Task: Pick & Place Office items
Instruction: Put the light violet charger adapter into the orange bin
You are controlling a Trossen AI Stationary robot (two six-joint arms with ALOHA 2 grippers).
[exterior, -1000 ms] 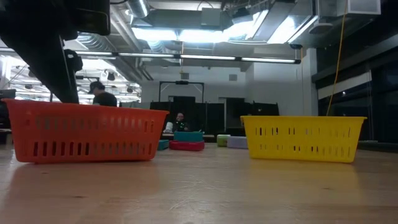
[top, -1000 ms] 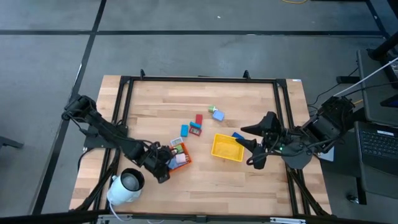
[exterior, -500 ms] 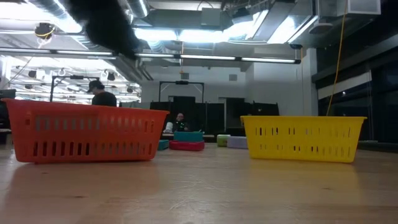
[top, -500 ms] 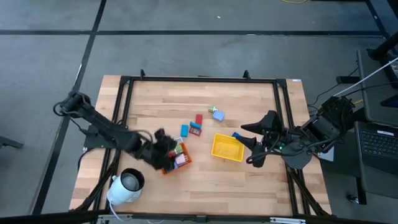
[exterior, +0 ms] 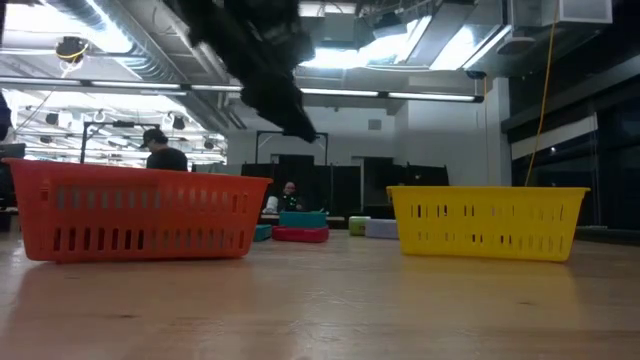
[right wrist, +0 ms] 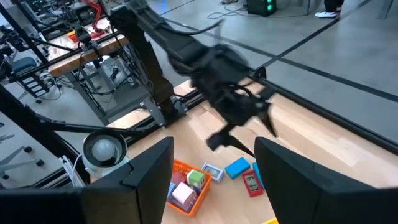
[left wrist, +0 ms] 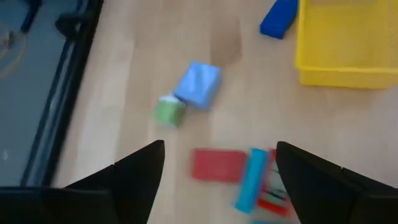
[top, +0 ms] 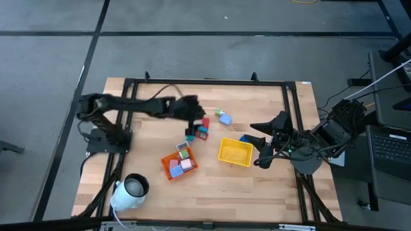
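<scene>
Loose office items lie on the table's middle: a red block [top: 205,122], a green and a light blue piece [top: 223,117], a red-and-teal pair [top: 202,133], and a blue block [top: 245,138] beside the yellow tray. In the left wrist view I see the light blue piece [left wrist: 198,84], the green one [left wrist: 168,112] and the red block [left wrist: 217,165]. Several more sit in the orange tray [top: 168,168]. My left gripper [top: 192,119] [left wrist: 217,186] hangs open above the loose pieces. My right gripper [top: 255,145] [right wrist: 214,186] waits open at the yellow tray's right side.
The yellow tray [top: 234,153] sits right of centre and the orange tray [exterior: 130,215] left of it, nearer the near edge. A white cylinder [top: 131,189] stands at the near left corner. Black frame rails [top: 205,81] run along the table's far edge and sides. A person [exterior: 165,155] stands in the room behind.
My left gripper has risen from beside the orange tray and swung toward the far edge and the right, ending over the loose pieces at the table's middle. The pieces and trays have stayed where they were.
</scene>
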